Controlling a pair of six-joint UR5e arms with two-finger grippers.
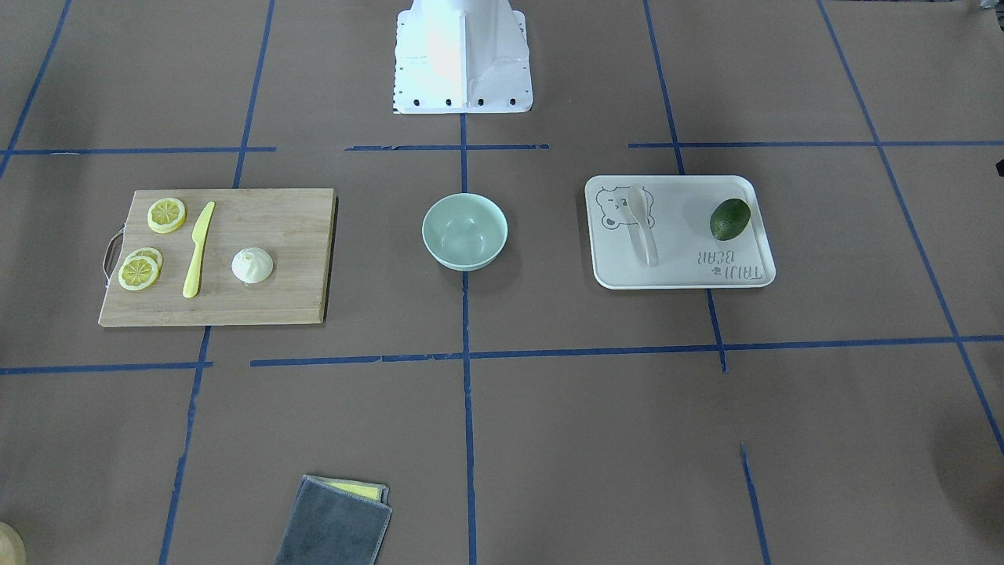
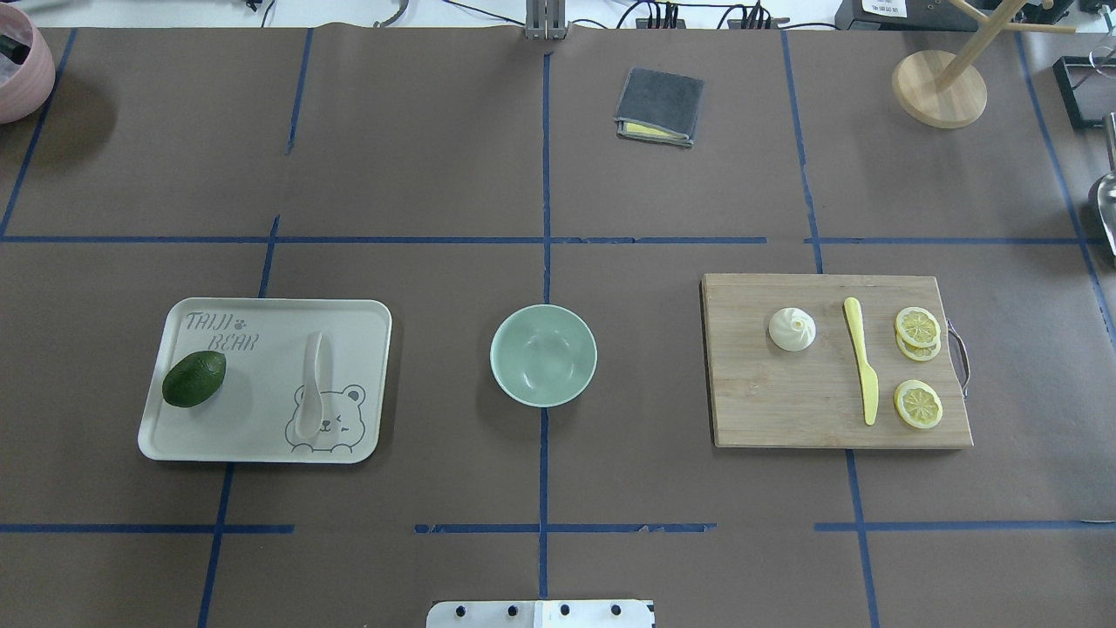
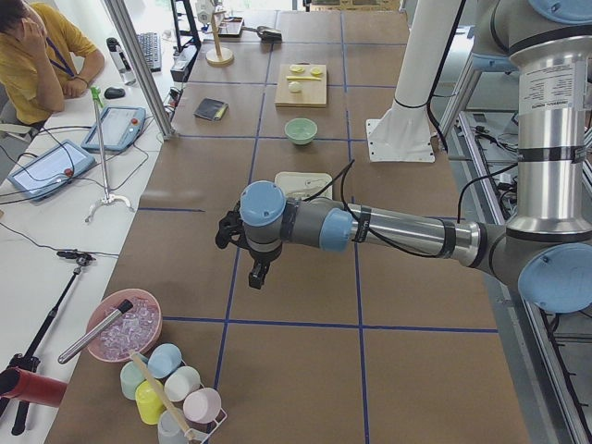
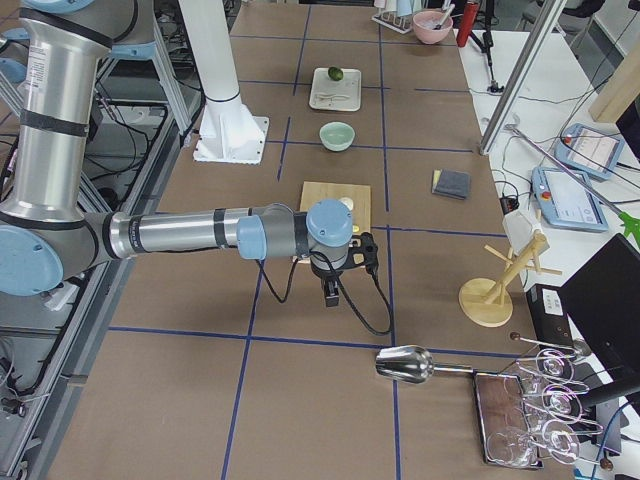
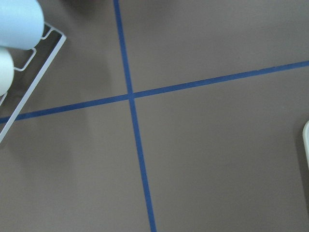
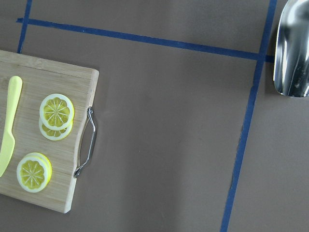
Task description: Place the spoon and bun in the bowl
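Note:
The pale spoon [image 1: 642,224] lies on a beige bear-print tray [image 1: 682,275], also in the overhead view [image 2: 311,384]. The white pleated bun [image 1: 252,265] sits on a wooden cutting board [image 1: 267,302], also in the overhead view [image 2: 792,329]. The mint-green bowl [image 1: 463,257] stands empty between them at the table's middle [image 2: 543,398]. My left gripper [image 3: 257,276] hangs over bare table, well short of the tray. My right gripper [image 4: 332,290] hangs short of the board. Both show only in side views, so I cannot tell whether they are open or shut.
A dark avocado [image 2: 193,378] lies on the tray. A yellow plastic knife [image 2: 861,371] and lemon slices [image 2: 917,404] lie on the board. A folded grey cloth [image 2: 659,106], a wooden stand [image 2: 940,87], a metal scoop [image 6: 292,48] and a cup rack [image 3: 171,393] stand around the edges.

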